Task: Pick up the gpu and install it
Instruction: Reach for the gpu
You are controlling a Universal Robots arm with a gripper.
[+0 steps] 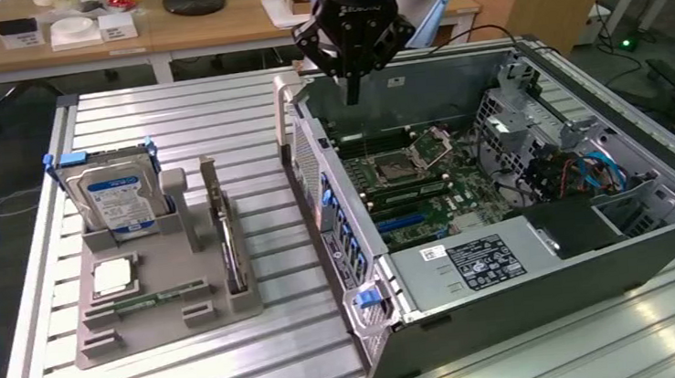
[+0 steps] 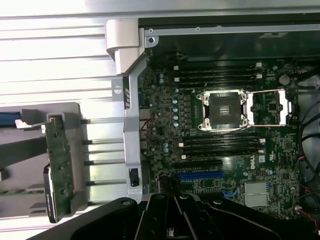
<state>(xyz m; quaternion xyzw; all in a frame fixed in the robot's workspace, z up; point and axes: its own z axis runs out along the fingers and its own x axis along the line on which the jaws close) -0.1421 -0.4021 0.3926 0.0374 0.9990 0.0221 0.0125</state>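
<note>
fingers (image 1: pixel 353 91) closed, empty, over open case (image 1: pixel 506 295) | gpu (image 1: pixel 230 246) edge-on in rack (image 1: pixel 154 260), partly hidden

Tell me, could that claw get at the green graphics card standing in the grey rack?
Probably yes. The gpu stands on edge in its rack, top edge bare, nothing above it; the hard drive sits apart. The claw is shut, over the computer case.

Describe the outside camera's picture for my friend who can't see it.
The arm's tool hangs shut and empty over an open computer case. At the exterior view's left, the gpu stands on edge in a grey holder on the table, next to a hard drive.
</note>
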